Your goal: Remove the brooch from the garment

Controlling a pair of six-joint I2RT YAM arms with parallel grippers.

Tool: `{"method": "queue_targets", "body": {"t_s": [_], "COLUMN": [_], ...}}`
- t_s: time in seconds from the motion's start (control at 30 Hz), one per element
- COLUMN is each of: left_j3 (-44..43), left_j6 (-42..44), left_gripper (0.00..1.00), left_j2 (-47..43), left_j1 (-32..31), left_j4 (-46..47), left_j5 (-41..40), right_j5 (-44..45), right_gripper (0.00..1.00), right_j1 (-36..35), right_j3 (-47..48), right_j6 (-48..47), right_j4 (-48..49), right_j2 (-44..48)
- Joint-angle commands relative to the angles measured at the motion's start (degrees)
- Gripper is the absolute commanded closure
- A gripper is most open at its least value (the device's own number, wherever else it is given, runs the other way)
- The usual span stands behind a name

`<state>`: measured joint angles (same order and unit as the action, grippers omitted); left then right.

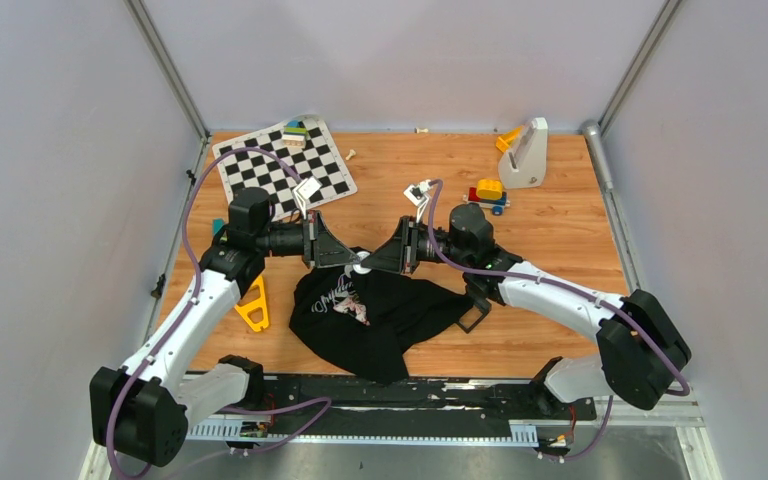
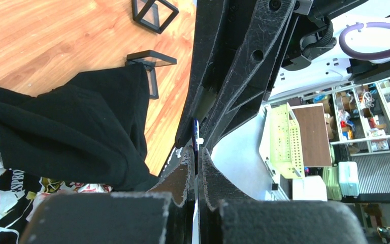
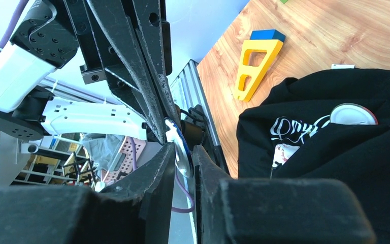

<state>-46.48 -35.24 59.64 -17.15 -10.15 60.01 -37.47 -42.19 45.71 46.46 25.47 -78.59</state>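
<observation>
The brooch (image 3: 179,147) is held edge-on by the far edge of the black shirt (image 1: 380,320), clamped in the closed left tool (image 2: 195,168). It is flanked by the narrowly parted fingers of the right tool (image 3: 184,152), and whether they press it cannot be told. White lettering is printed on the shirt, perhaps "ESPRO", too blurred to be sure.

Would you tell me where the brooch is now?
In the top view, the brooch sits mid-scene between the left gripper and right gripper tips, over the black shirt.

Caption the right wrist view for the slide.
Left hand holds the blue brooch between the fingertips of the right hand, beside the black shirt.
</observation>
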Motion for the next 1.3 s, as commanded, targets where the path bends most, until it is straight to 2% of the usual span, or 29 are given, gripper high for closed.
{"method": "queue_targets", "body": {"t_s": [0.0,0.6,0.8,1.0,1.17,1.23,1.27], "left_j3": [-0.45,-1.07,-1.17,-1.39,-1.49,-1.70,-2.11], "left_j6": [-0.77,0.82,1.19,3.63,6.96,9.61,12.12], "left_gripper": [1.00,1.00,1.00,1.00,1.00,1.00,1.00], "left_j2": [-2.39,-3.01,-3.05,-2.91,-3.18,-4.05,-4.51], "left_j1": [-0.34,-0.34,-0.34,-0.34,-0.41,-1.22,-2.76], "left_j4": [2.70,-0.57,-1.26,-3.04,-5.26,-7.18,-9.17], "left_j5": [4.26,-3.28,-4.83,-5.47,-7.38,-11.75,-16.72], "right_j5": [5.83,8.73,9.29,8.99,7.91,7.92,8.27], "right_gripper": [0.81,0.77,0.66,0.48,0.45,0.41,0.38], "right_j1": [0.36,1.59,1.76,1.87,1.94,2.03,2.03], "right_j3": [1.59,-2.48,-3.38,-4.05,-2.88,-1.15,0.22], "right_j6": [-0.10,1.58,1.27,1.15,1.95,2.20,2.00], "right_j4": [-3.01,-1.22,-1.35,-1.06,-3.50,-8.77,-12.48], "right_j2": [-0.53,2.44,3.71,5.17,6.46,7.25,7.70]}}
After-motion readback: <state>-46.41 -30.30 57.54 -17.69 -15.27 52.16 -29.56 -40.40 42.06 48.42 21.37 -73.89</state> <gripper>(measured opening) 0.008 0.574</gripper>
